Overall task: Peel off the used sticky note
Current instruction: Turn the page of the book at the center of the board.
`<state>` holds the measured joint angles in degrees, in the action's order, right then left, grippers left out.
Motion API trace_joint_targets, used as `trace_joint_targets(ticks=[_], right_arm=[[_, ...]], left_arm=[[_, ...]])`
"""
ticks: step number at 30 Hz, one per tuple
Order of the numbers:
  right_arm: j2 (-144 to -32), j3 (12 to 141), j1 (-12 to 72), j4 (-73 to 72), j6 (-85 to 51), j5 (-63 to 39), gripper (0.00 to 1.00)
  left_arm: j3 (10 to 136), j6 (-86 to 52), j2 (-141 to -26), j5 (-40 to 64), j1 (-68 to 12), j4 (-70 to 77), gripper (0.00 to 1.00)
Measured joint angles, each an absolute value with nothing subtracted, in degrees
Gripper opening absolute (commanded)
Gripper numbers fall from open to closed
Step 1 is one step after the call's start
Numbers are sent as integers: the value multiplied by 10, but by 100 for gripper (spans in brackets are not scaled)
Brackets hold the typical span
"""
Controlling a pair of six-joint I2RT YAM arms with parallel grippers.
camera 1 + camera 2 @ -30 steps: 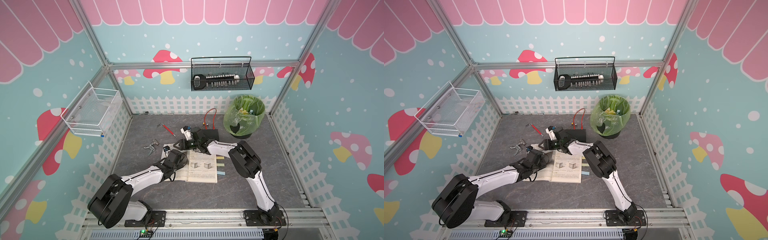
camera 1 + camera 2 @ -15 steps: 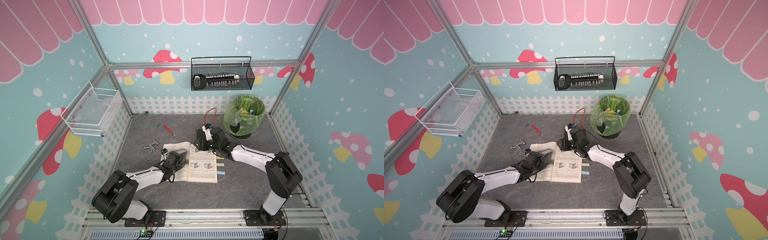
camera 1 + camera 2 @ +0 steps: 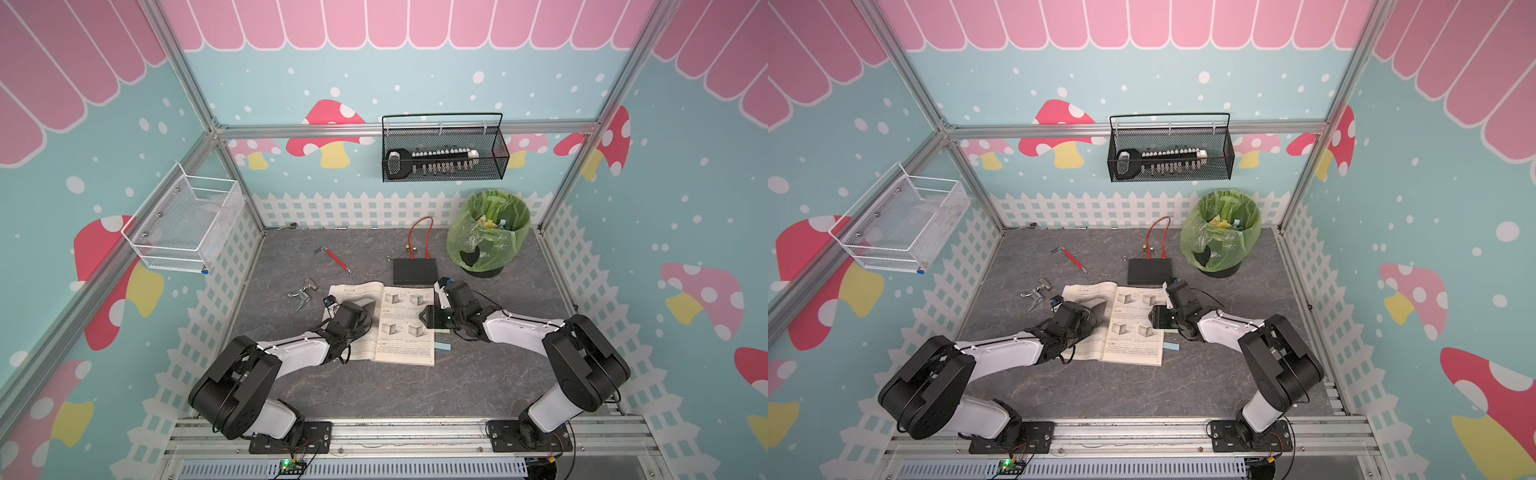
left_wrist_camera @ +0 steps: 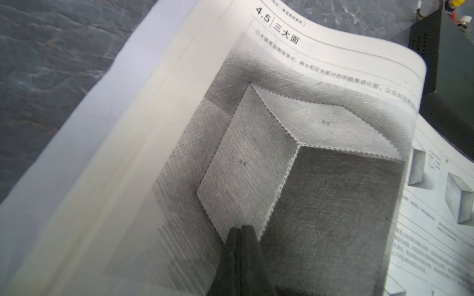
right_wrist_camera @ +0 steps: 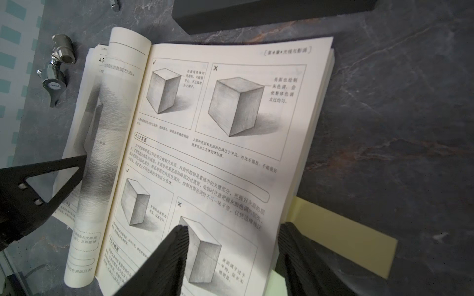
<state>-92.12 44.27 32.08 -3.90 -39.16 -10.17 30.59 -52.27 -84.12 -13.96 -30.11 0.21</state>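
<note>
The right gripper [image 5: 233,226] is partly open and grips nothing: one finger over the book's [image 5: 205,115] right page, the other just off its edge. The yellow sticky note [image 5: 341,235] pokes out from under that edge, right beside the outer finger. The left gripper [image 4: 241,228] is pinched shut and empty, tips on the left page.

An open book [image 3: 399,332] lies near the middle of the grey table [image 3: 374,390]. The left gripper [image 3: 370,306] rests on its left page. The right gripper [image 3: 424,319] sits at the book's right edge, above a pale yellow sticky note [image 3: 442,331]; a blue sticky note [image 3: 443,346] pokes out nearer the table's front edge. A black box [image 3: 415,271] lies just behind the book, and a green-lined bin [image 3: 488,245] stands near the back right corner.
</note>
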Motion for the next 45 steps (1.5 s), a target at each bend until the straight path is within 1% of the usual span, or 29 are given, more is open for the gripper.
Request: trace_joint_targets(ticks=[24,45], right_arm=[[-957,447,315,-54,-386,-100,61],[-953,455,315,-43,-385,-103,61]], left_arm=[[309,-517,-843,-139,-301,0,0],[309,-516,-844,-139,-301,1,0]])
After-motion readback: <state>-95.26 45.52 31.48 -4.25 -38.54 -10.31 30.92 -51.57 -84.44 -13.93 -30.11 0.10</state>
